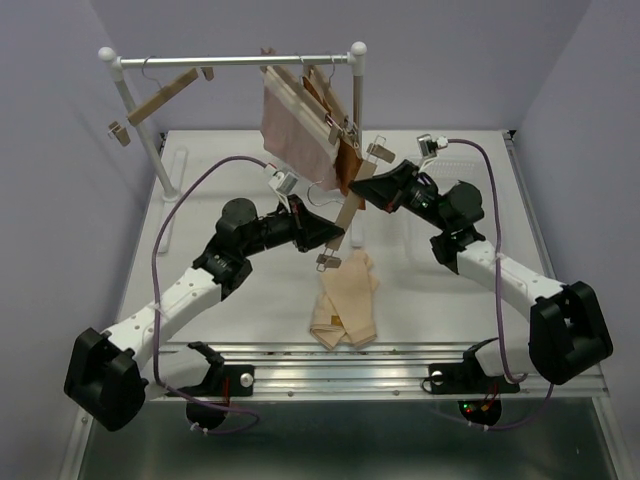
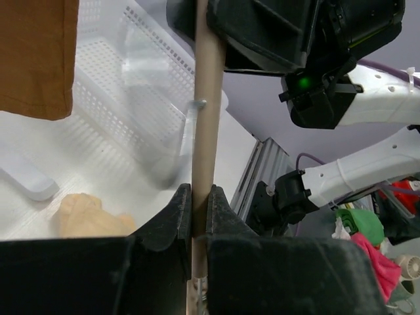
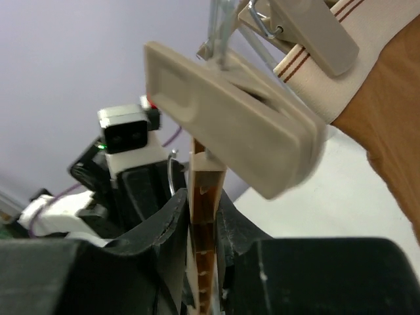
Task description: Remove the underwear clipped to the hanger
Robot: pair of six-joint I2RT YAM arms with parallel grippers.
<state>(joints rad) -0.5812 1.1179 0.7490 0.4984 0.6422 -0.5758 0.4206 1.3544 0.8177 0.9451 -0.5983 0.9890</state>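
Observation:
A wooden hanger (image 1: pixel 350 215) with beige clips hangs tilted between my two grippers, below the rack. My left gripper (image 1: pixel 338 236) is shut on its wooden bar (image 2: pixel 202 118), which stands upright between the jaws in the left wrist view. My right gripper (image 1: pixel 364 194) is slightly open around the bar near one clip (image 3: pixel 209 197), seen edge-on. The rust brown underwear (image 1: pixel 346 163) hangs from another clip (image 3: pixel 308 36) by its striped waistband and also shows in the left wrist view (image 2: pixel 36 59). The dusty pink underwear (image 1: pixel 295 130) hangs from the rail. The cream underwear (image 1: pixel 345 300) lies crumpled on the table.
A white rack with a metal rail (image 1: pixel 235 61) stands at the back. An empty wooden hanger (image 1: pixel 165 95) hangs at its left end. A clear plastic basket (image 2: pixel 125 92) sits on the table's right side. The table's front rail (image 1: pixel 340 352) lies just below the cream underwear.

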